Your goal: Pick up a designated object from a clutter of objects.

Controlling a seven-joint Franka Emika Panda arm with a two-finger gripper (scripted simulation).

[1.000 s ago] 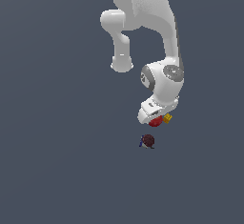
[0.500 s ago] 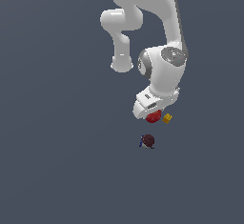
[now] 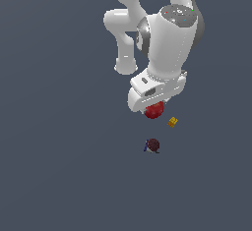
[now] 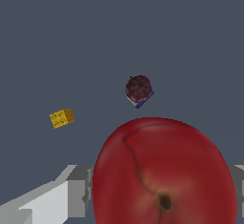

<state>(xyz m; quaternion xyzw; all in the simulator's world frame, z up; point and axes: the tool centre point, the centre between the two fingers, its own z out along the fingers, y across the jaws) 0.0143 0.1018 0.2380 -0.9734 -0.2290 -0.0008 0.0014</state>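
Exterior view: the arm hangs over a plain grey worktop (image 3: 54, 166). The red apple (image 3: 154, 110) shows just under the white hand, half hidden by it; the gripper (image 3: 155, 105) fingers themselves are not visible from here. The small yellow block (image 3: 173, 122) lies near it toward the exterior view's right, and the dark maroon ball (image 3: 153, 145) with its blue bit lies below in the picture, apart from both. Whether the apple is clear of the worktop cannot be told from this angle.

Wrist view: the apple (image 4: 164, 175) fills the lower part of the picture, sitting between the grey fingers (image 4: 77, 189), which stand close against its sides. Judged: gripper closed onto the apple, jaws spread about to its width; actual pad contact is hidden by the fruit. The yellow block (image 4: 62, 118) and the maroon ball (image 4: 138, 89) lie beyond, untouched.

Risks (judgement): round glossy surface and a narrow hold mean the apple may roll or slip out if the lift is fast or the grip sits off-centre. If dropped, it could knock the nearby block.

Writing: no brand, label or text readable in either view.
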